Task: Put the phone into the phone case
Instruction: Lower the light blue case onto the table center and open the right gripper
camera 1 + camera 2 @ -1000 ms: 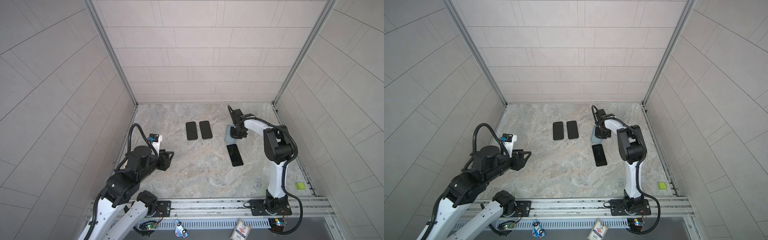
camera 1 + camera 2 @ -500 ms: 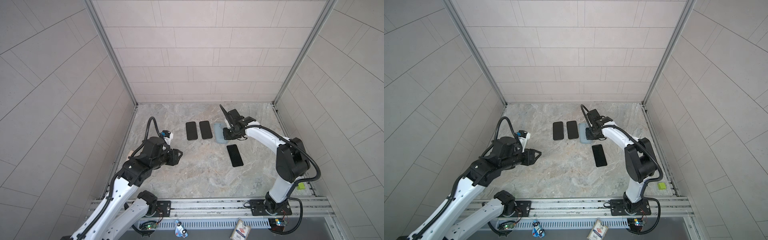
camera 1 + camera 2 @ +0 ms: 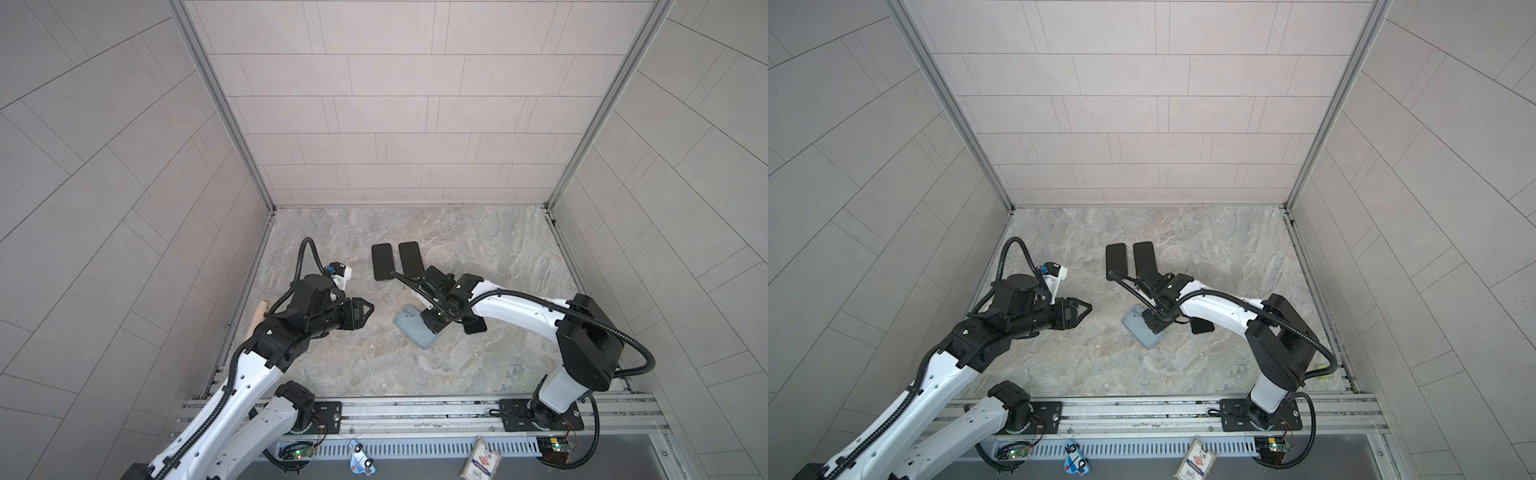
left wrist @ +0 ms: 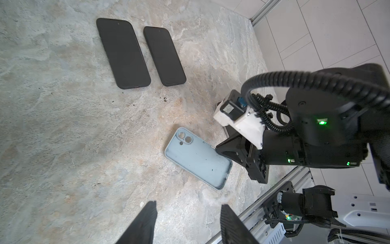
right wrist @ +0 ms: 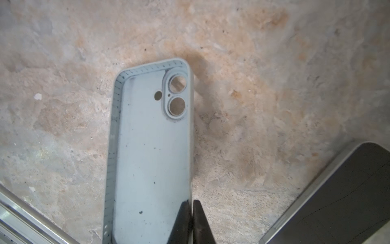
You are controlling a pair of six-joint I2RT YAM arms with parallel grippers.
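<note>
The pale blue phone case [image 3: 413,328] [image 3: 1140,330] is open side up, low over the marble table's middle; whether it rests on it I cannot tell. My right gripper [image 5: 192,203] [image 3: 432,326] is shut on one long side wall of the case [image 5: 152,147], one finger inside and one outside. A black phone [image 3: 476,327] [image 5: 337,200] lies just right of the case, partly under my right arm. My left gripper [image 4: 187,206] [image 3: 370,309] hovers open and empty left of the case [image 4: 196,158], pointing at it.
Two more black phones [image 3: 381,262] [image 3: 410,257] lie side by side behind the case. A wooden stick [image 3: 258,318] rests at the table's left edge. A metal rail [image 3: 415,409] runs along the front. Tiled walls close in three sides.
My right gripper has brought the case from the back right, forward and left to the middle, turning it. The left arm has reached forward and right toward the case.
</note>
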